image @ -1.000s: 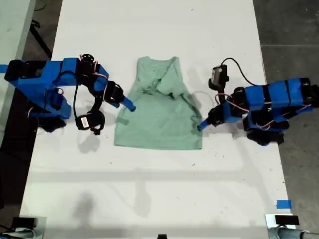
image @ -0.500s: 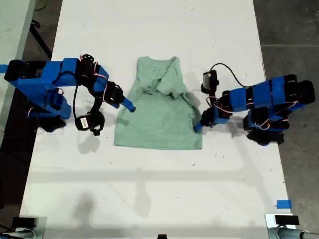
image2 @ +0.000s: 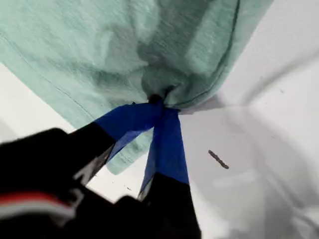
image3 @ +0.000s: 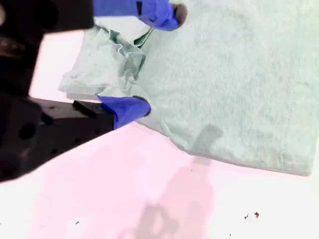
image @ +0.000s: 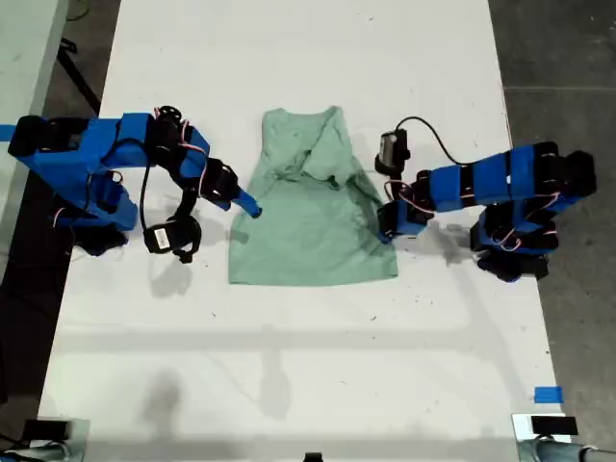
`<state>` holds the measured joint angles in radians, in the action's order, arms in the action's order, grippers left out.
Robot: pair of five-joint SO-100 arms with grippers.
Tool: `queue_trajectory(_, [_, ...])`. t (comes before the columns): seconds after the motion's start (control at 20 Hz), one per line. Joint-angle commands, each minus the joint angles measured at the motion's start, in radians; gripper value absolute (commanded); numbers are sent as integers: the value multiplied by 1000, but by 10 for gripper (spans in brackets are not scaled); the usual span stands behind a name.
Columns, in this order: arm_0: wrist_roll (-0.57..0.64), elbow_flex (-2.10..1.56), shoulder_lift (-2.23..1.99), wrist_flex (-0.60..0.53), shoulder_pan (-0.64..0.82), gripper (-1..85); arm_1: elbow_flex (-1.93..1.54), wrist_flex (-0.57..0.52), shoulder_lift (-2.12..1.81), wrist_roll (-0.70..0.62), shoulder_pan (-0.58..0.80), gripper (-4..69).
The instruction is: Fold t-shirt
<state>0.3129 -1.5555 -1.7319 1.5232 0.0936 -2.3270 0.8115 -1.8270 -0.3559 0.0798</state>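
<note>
The pale mint-green t-shirt [image: 313, 231] lies flat on the white table [image: 308, 366], neck toward the exterior view's top, with both sleeves folded inward. At the shirt's edge on the exterior view's right, my first gripper [image: 387, 228] is shut on a pinch of cloth; the first wrist view shows its blue tips [image2: 157, 102] bunching the t-shirt [image2: 124, 45] slightly off the table. My second gripper [image: 246, 203] sits at the shirt's edge on the exterior view's left. It is open [image3: 144, 59], hovering well above the t-shirt [image3: 234, 84].
The white table's long edges [image: 106, 96] drop to dark floor on both sides of the exterior view. Both arm bases stand on the table beside the shirt. A blue tape mark [image: 547, 395] is at the exterior view's lower right. Small dark specks [image2: 218, 159] dot the surface.
My first gripper moved toward the exterior view's left and then up along the shirt's edge, and the shirt's lower hem shifted slightly with it. The second arm stayed still.
</note>
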Motion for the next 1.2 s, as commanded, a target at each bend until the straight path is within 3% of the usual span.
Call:
queue_trajectory(0.0, [-8, 17, -25, -17, -17, 284, 123, 132, -14, 2, -5, -12])
queue_trajectory(0.15, [-8, 14, -25, -18, -17, 284, 334, 420, -21, 6, -55, -12])
queue_trajectory(0.25, [-8, 11, -25, -26, -17, 285, 468, 514, -25, 0, -84, -12])
queue_trajectory(0.45, [-5, 11, -25, -35, -15, 286, 690, 448, 95, -28, -112, -12])
queue_trajectory(0.85, [-8, 0, -25, -41, -12, 287, 1298, 445, 678, 11, -137, -12])
queue_trajectory(1.0, [-8, -5, -25, -49, -8, 289, 1330, 330, 853, 55, -137, -13])
queue_trajectory(1.15, [-8, -11, -26, -52, -5, 290, 1382, 281, 966, 114, -129, -17])
